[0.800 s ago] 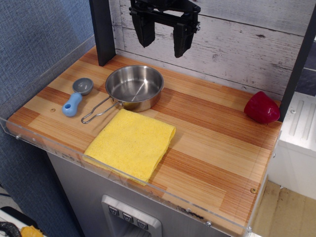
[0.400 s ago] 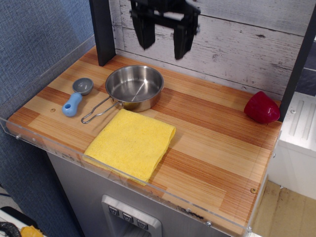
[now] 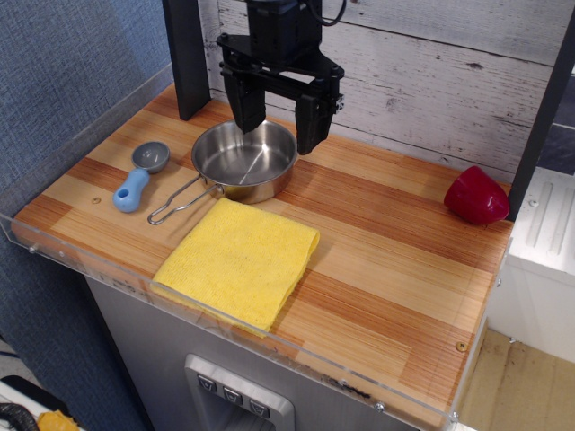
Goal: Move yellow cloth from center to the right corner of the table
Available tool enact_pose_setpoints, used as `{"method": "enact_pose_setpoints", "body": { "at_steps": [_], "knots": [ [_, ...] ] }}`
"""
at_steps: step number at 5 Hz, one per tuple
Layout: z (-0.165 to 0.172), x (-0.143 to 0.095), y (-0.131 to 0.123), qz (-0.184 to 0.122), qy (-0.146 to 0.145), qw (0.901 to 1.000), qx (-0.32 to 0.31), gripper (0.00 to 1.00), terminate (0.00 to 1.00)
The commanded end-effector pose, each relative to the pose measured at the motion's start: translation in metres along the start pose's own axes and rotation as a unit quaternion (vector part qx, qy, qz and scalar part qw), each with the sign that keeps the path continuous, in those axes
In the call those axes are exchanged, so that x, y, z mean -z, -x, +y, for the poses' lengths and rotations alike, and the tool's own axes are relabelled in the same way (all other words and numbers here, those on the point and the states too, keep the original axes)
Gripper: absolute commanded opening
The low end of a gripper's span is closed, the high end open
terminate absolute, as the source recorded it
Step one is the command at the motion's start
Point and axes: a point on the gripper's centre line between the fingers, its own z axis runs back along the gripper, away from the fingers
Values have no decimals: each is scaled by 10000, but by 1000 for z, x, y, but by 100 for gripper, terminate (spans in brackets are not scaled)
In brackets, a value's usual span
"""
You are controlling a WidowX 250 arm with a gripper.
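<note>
The yellow cloth (image 3: 241, 260) lies flat and folded near the front edge of the wooden table (image 3: 386, 233), just in front of the steel pan (image 3: 244, 160). My gripper (image 3: 277, 133) hangs open and empty above the far side of the pan, well behind the cloth. Its two black fingers (image 3: 307, 126) point down with a wide gap between them.
A blue-handled scoop (image 3: 139, 175) lies left of the pan. A dark red pepper-like object (image 3: 476, 196) sits at the far right edge. A black post (image 3: 186, 54) stands at the back left. A clear acrylic rim (image 3: 225, 314) edges the table.
My gripper has come down from near the top of the frame to just above the pan, and shifted slightly left. The cloth and other objects have not moved.
</note>
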Motion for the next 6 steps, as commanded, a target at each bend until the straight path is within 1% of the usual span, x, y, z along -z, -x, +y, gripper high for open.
{"method": "enact_pose_setpoints", "body": {
  "at_steps": [1,2,3,4,5,6],
  "knots": [
    [-4,-19,38,-443,-227,9984,252,100,0],
    [-7,-11,50,-356,-353,9986,180,100,0],
    [-5,-4,60,-197,-540,9983,47,100,0],
    [-3,6,61,-170,-479,9987,-67,100,0],
    [-2,13,60,-132,-544,9984,-56,100,0],
    [1,20,64,-101,-494,9987,-29,100,0]
  ]
}}
